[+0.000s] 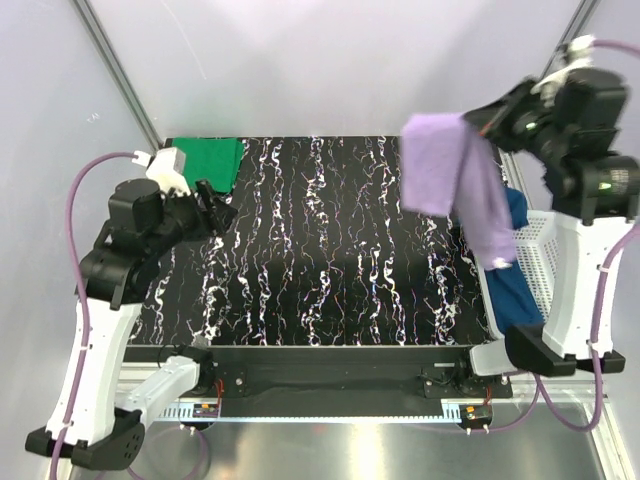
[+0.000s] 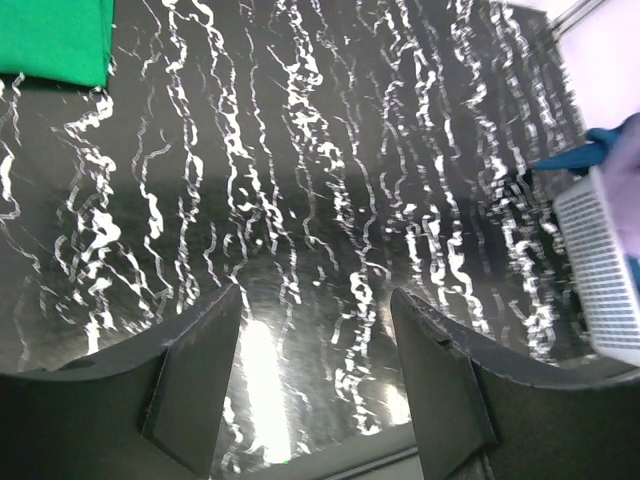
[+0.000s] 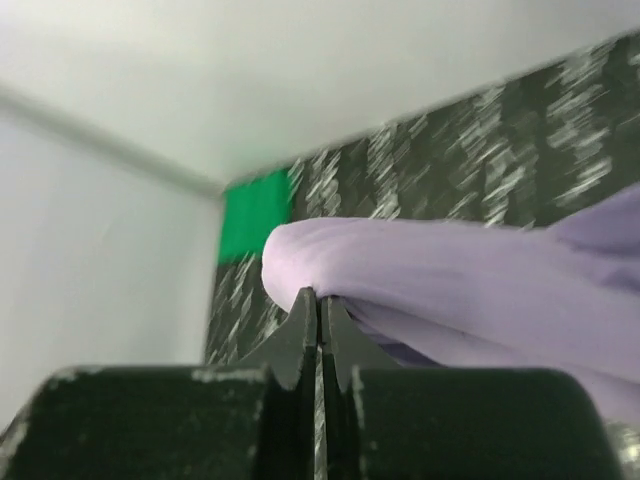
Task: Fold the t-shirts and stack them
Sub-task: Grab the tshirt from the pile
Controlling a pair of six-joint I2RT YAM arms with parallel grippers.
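1. Hanging from the right gripper (image 3: 320, 300), the lavender t-shirt (image 1: 440, 165) is pinched at a fold, the jaws clenched tight on the cloth. It is held high, clear of the table (image 1: 330, 260).
2. From that hand the shirt drops downward, so its long axis runs roughly vertical. A broad bunched lobe sits toward the hand's inner side, and a narrower tail trails down toward the white mesh basket (image 1: 545, 240) beneath the hand.
3. The dark blue t-shirt (image 1: 518, 290) lies below the right gripper, slumped over the basket's inner rim, close under the lavender tail. Whether the two touch cannot be told.
4. The left gripper (image 2: 315, 300) is released, its jaws standing apart with nothing between them, high over the bare tabletop. The green t-shirt (image 1: 205, 160), folded flat, lies just ahead of that hand and to its outer side.
5. The coming move likely turns on one relation: open table lies inward of and below the right hand. The lavender shirt probably needs carrying inward and lowering so its long axis spreads flat.
6. The right arm has the shirt. The left hand is well apart from it, across the table, and would have to reach inward to catch a free edge.
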